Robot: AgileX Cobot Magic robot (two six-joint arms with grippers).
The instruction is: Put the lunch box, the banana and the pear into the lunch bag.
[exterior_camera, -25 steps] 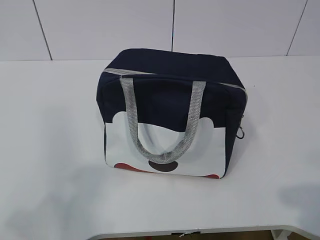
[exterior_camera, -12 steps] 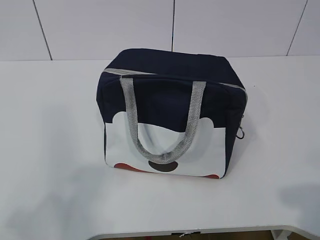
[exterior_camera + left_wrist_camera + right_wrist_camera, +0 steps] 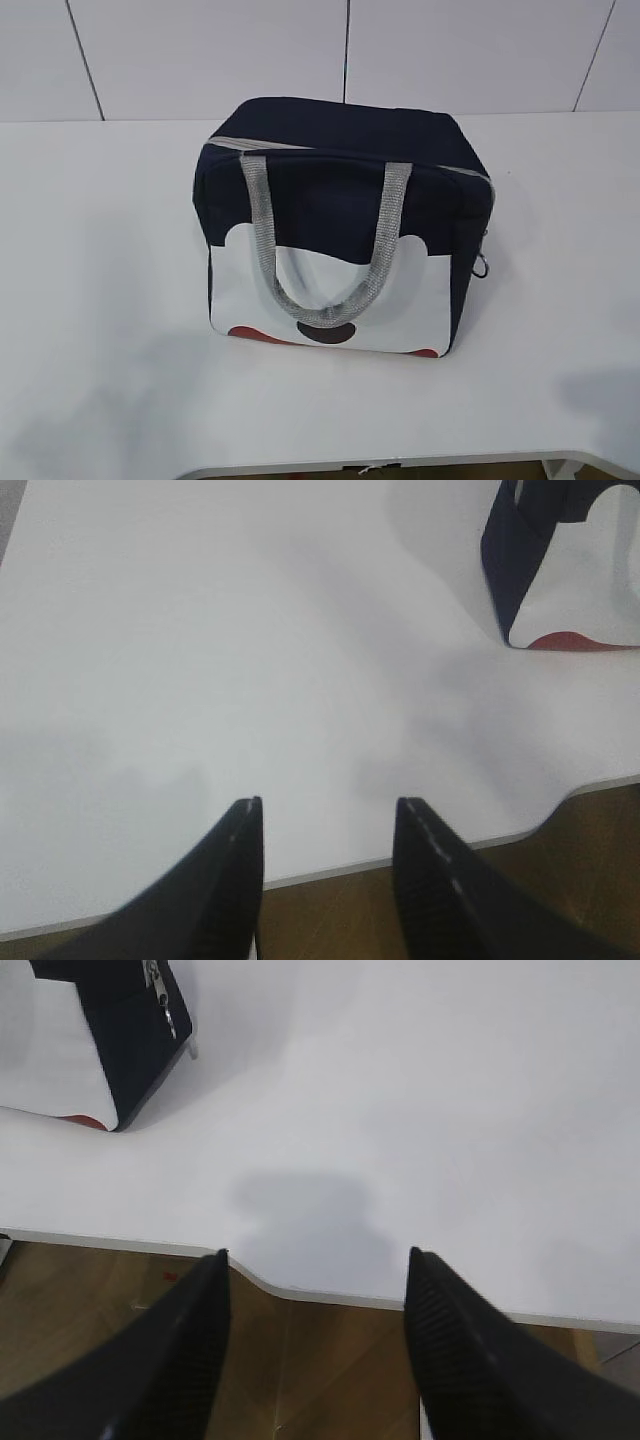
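The navy lunch bag (image 3: 340,225) stands in the middle of the white table (image 3: 100,300), grey handles hanging over its white front panel, its top zipped. A corner of the lunch bag (image 3: 560,570) shows at the top right of the left wrist view and a corner of the lunch bag (image 3: 110,1030) at the top left of the right wrist view. My left gripper (image 3: 328,805) hangs open over the table's near edge, nothing between its fingers. My right gripper (image 3: 317,1255) is open too, empty, above the same edge. The lunch box, banana and pear are out of view. Neither arm shows in the exterior view.
The table's near edge (image 3: 400,463) has a notch in it, and brown floor (image 3: 300,1360) lies below. A ring pull (image 3: 481,266) dangles at the bag's right side. A white panelled wall (image 3: 350,50) stands behind the table.
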